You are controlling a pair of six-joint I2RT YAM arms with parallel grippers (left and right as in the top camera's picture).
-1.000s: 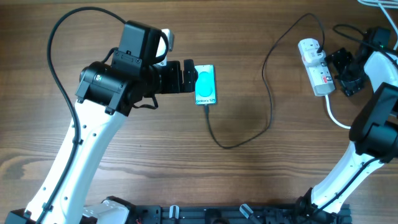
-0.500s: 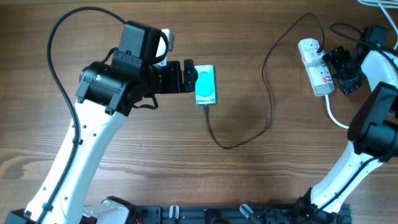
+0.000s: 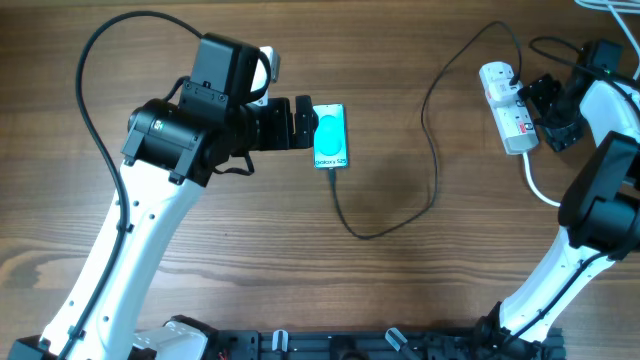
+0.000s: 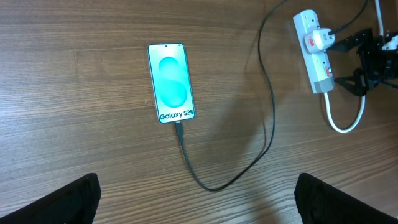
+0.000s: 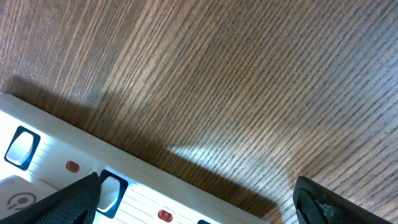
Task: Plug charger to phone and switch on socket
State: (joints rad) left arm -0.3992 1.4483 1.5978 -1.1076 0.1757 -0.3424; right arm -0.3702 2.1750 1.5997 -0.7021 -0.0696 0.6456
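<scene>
Charger (image 3: pixel 430 150) is already in the phone (image 3: pixel 331 137). Right pincer (image 3: pixel 545 110), spread wide, is beside the socket (image 3: pixel 505 105), so the switch is next. Left pincer (image 3: pixel 305 123) is released too.

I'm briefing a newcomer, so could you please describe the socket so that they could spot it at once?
Go to the far right end of the wooden table. The socket lies there: an elongated white strip with small red marks and a thick white cord, unlike the thin black charger cable nearby.
</scene>
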